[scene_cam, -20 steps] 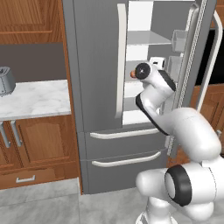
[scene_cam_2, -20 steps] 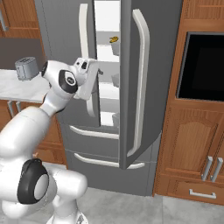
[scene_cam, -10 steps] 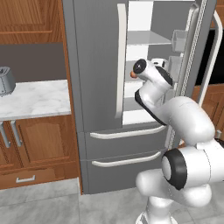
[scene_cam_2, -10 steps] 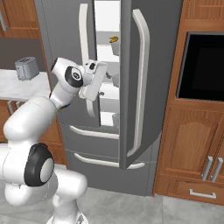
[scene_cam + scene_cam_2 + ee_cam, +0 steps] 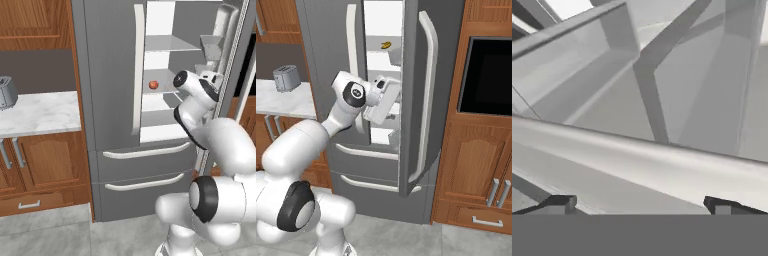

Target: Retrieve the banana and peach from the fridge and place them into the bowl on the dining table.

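Observation:
The grey fridge (image 5: 110, 75) stands with its left door shut and its right door (image 5: 416, 100) swung out, showing white shelves. The small red-orange peach (image 5: 153, 84) rests on a middle shelf. The yellow banana (image 5: 385, 45) lies on a higher shelf. My gripper (image 5: 387, 115) reaches into the opening below the banana and to the right of the peach, touching neither. In the hand view its tips (image 5: 559, 202) stand wide apart, open and empty, facing a pale shelf edge and door bins. The bowl and dining table are out of view.
Two fridge drawers (image 5: 145, 170) with white handles sit below the opening. A marble counter (image 5: 35, 112) with a toaster (image 5: 6, 92) lies to the left over wooden cabinets. A black wall oven (image 5: 488, 75) is set in wooden cabinets on the right.
The wrist and hand have swung to the right and slightly down, further into the fridge opening. The peach and banana have not moved.

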